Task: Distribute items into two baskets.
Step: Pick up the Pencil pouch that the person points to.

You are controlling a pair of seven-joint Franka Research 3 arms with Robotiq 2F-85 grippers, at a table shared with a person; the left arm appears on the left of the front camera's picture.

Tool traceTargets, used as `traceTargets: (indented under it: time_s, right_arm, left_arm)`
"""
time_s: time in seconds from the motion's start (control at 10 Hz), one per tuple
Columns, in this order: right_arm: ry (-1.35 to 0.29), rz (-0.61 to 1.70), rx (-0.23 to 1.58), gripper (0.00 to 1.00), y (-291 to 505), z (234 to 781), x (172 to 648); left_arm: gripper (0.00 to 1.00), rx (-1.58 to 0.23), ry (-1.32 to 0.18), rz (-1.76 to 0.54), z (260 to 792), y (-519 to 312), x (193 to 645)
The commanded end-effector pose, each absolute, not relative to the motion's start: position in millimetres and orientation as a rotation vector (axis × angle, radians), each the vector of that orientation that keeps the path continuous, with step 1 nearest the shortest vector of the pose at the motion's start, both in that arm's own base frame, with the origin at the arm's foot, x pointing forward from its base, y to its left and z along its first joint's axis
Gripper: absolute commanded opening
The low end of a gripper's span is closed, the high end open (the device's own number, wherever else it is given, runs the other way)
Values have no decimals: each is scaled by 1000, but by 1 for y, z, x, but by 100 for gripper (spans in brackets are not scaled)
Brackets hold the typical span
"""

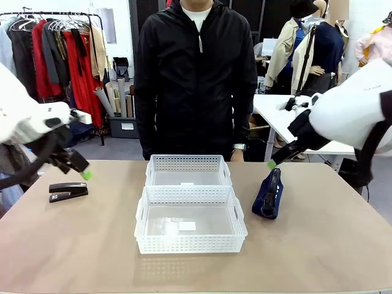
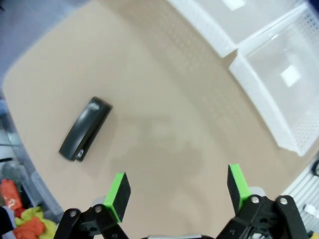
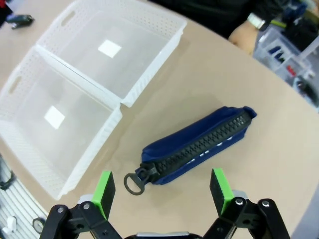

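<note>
Frame left: the left pincer (image 2: 178, 190) hangs wide open and empty above the black stapler (image 1: 68, 191) on the bench (image 1: 92, 245). At centre, two white baskets (image 1: 190, 245) touch. At right, the navy pouch (image 1: 268, 193) lies below the right pincer (image 3: 162, 190) — also spread wide, holding nothing.

i count two white baskets (image 1: 190, 244) (image 1: 187, 163), one black stapler (image 1: 68, 191), one navy pouch (image 1: 268, 195), two grippers, left gripper (image 2: 178, 191) and right gripper (image 3: 162, 189), and one person (image 1: 196, 79).

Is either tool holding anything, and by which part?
Nothing is held. The left tool hangs open near the stapler; the right tool hangs open over the pouch.
</note>
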State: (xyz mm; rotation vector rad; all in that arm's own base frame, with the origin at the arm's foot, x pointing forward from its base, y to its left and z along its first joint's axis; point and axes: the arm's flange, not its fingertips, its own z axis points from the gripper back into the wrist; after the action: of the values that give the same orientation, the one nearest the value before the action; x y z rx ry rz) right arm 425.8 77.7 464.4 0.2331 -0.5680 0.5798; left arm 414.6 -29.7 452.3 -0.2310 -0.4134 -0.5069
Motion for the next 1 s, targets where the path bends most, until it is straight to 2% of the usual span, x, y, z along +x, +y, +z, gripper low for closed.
traceTargets:
  time_s: [0.0,0.4,0.9]
  right_arm:
    - [-575,563,348,100,49,477,426]
    - [-530,522,531,100,-24,510,400]
    - [-511,444,635,100,-87,515,379]
  left_arm:
    - [100,-270,-459,-461,472,3,405]
    - [100,-285,-563,-371,497,70,383]
    - [100,-384,-641,-331,514,129,376]
